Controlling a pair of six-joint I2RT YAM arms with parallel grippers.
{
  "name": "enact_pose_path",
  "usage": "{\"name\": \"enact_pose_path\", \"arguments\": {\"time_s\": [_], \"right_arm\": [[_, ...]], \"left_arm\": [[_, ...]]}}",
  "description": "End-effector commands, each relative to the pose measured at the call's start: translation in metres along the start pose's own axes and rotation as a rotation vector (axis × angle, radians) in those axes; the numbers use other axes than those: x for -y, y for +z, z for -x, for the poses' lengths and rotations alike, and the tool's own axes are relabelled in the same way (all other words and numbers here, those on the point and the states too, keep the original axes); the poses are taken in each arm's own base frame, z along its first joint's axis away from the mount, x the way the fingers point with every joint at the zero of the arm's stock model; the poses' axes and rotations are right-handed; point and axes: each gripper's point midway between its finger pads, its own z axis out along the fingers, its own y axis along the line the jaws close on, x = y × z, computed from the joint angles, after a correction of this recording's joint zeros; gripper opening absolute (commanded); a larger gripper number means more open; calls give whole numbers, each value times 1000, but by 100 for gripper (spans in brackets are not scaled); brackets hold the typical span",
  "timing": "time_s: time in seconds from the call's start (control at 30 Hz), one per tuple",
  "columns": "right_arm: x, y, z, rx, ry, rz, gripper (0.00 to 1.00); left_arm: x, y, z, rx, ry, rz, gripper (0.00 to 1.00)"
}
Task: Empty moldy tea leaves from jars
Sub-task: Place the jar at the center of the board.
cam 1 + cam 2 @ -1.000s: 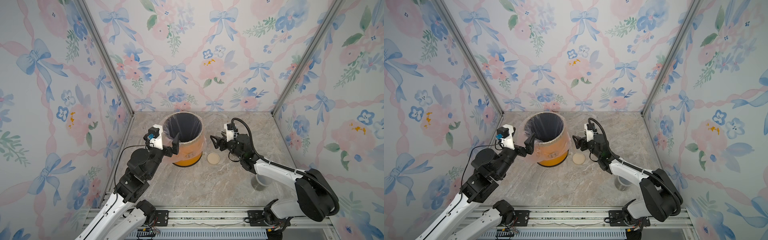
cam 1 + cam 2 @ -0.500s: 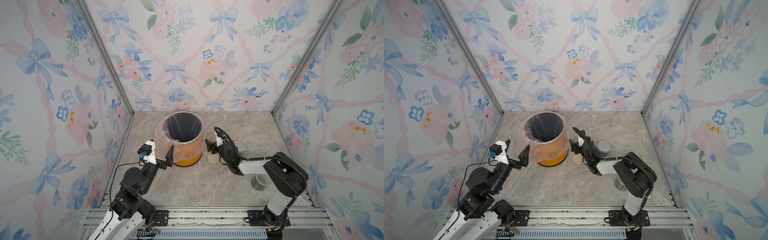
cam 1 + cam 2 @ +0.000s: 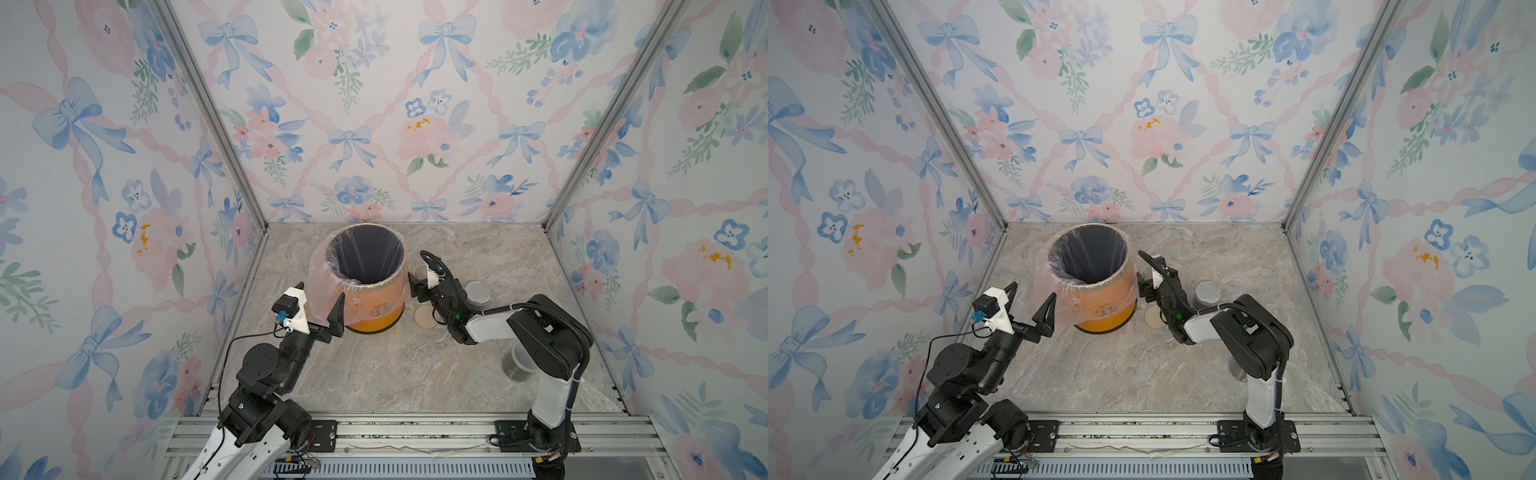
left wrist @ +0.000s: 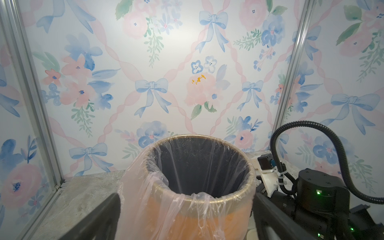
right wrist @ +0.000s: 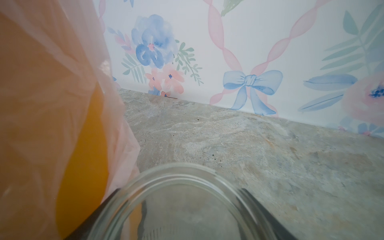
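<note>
Plainly clenched, the right gripper [image 3: 417, 286] holds a small clear cylindrical glass jar [image 5: 180, 180], seemingly empty (the glass blurs close up), low beside the tall orange plastic-lined bin [image 3: 376, 307]. Seat its base flat, clear of the liner, before letting go. Left gripper [image 3: 321, 291] gapes, empty.

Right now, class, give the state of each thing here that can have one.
orange bin: upright, open.
held jar: lidless, looks empty.
beige lid: off, flat on table.
grey-lidded jar: closed, upright.
partly hidden jar: upright, lid unclear.
left gripper: open, empty.
right gripper: shut on held jar.
</note>
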Motion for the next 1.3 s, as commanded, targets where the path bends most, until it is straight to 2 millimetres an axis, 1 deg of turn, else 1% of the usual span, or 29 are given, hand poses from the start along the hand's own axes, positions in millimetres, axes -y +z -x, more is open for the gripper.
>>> {"name": "enact_pose_path", "arguments": {"time_s": [0.0, 0.13, 0.23, 0.4, 0.63, 0.7, 0.77, 0.83, 0.87, 0.93, 0.97, 1.0, 1.07, 1.17, 1.27], "right_arm": [[-1, 11, 34, 108, 28, -8, 24], [-10, 20, 25, 96, -4, 3, 24], [-13, 21, 20, 89, -13, 10, 24], [-12, 18, 9, 67, -17, 11, 25], [-9, 8, -8, 43, 3, 6, 35], [-9, 4, -8, 58, 4, 5, 37], [-9, 3, -9, 45, 6, 4, 38], [-12, 1, -10, 39, 10, 9, 44], [-13, 0, -11, 38, 18, 12, 51], [-17, -2, -12, 40, 17, 20, 68], [-19, -3, -11, 47, 12, 17, 75], [-21, -2, -11, 48, 7, 18, 79], [-24, -1, -11, 41, 1, 23, 86], [-27, 0, -11, 39, -4, 26, 91], [-26, 0, -11, 41, -4, 17, 95]], "left_arm": [[-2, 1, 2, 24, 27, 9, 98], [-1, 2, -2, 6, 40, 9, 98], [-2, -1, 0, 21, 36, 9, 98], [-4, -2, -2, 24, 38, 20, 98], [-3, -1, -3, 14, 38, 14, 98], [-4, -2, -2, 22, 36, 16, 98], [-4, -2, -3, 24, 39, 16, 98], [-4, -1, -4, 19, 40, 16, 98], [-3, -1, -4, 18, 39, 14, 98], [-2, -1, -4, 13, 38, 9, 98], [-2, -1, -5, 11, 40, 8, 98], [-3, -1, -4, 13, 40, 10, 98], [-3, -2, -3, 18, 42, 12, 98], [-3, -3, -4, 18, 43, 12, 98], [-4, -3, -5, 12, 48, 13, 98]]}}
